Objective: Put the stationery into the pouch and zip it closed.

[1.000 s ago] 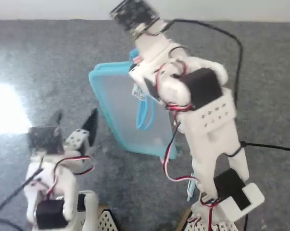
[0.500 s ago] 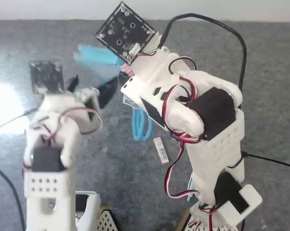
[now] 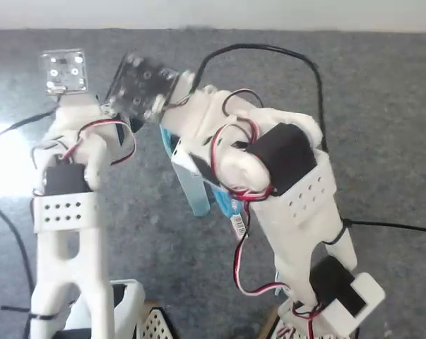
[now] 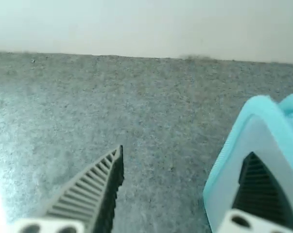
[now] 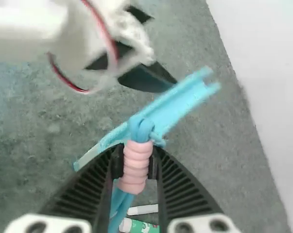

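The light-blue pouch [image 3: 196, 189] hangs tilted above the table, its translucent panel edge-on [image 5: 178, 103]. My right gripper [image 5: 135, 156] is shut on the pink zip pull [image 5: 135, 165], which is tied to the pouch by a blue cord. My left gripper [image 4: 185, 154] is open beside the pouch's rim [image 4: 255, 127]; one finger [image 4: 255, 187] stands in front of the translucent panel, the other finger [image 4: 95, 194] stands clear over the carpet. A small labelled stationery piece [image 3: 237, 224] lies on the table under the right arm, and more stationery [image 5: 141, 210] lies below the right gripper.
The grey speckled table [image 3: 382, 106] ends at a pale wall [image 4: 146, 24] at the back. Both arm bases [image 3: 121, 311] stand at the front edge. A black cable [image 3: 396, 226] trails off to the right. A bright patch of glare [image 3: 8, 162] lies at the left.
The right arm has swung the hanging pouch left, uncovering stationery beneath. The left arm has moved from the front left to the pouch's edge.
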You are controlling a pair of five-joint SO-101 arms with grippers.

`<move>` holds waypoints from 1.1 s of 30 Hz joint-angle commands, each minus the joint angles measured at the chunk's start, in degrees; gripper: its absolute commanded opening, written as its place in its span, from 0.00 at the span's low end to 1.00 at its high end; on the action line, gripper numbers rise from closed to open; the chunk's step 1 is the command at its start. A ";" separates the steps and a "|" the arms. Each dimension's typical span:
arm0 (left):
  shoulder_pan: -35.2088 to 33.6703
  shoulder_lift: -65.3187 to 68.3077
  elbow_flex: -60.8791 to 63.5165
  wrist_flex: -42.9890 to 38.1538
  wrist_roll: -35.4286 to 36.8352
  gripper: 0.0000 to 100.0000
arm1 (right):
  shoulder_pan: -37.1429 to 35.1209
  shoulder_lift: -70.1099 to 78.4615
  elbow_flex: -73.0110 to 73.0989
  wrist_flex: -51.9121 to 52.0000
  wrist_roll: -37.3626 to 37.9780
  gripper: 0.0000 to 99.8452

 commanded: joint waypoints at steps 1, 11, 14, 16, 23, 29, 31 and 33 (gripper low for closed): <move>1.49 0.09 -7.16 0.70 -0.88 0.36 | -0.92 -3.03 0.26 2.42 5.27 0.01; 1.32 -0.18 -25.01 19.87 -0.35 0.36 | 9.19 -2.95 6.86 -3.03 8.09 0.01; 1.14 0.26 -33.80 32.88 1.93 0.36 | 11.38 -2.95 6.86 -6.29 5.89 0.01; 1.49 0.26 -37.76 40.18 2.11 0.36 | 12.97 -3.03 6.86 -7.69 4.75 0.01; 6.95 0.18 -45.32 52.84 2.37 0.36 | 11.65 -5.32 2.20 -12.53 -2.20 0.01; 7.74 0.26 -46.29 53.19 5.98 0.36 | 10.77 -5.32 0.70 -10.33 -2.20 0.01; 7.82 0.26 -46.29 52.75 9.23 0.36 | 10.42 -5.32 0.70 -10.33 -2.11 0.01; 7.82 0.26 -46.20 52.31 12.84 0.36 | 10.07 -5.32 0.62 -10.68 -2.11 0.01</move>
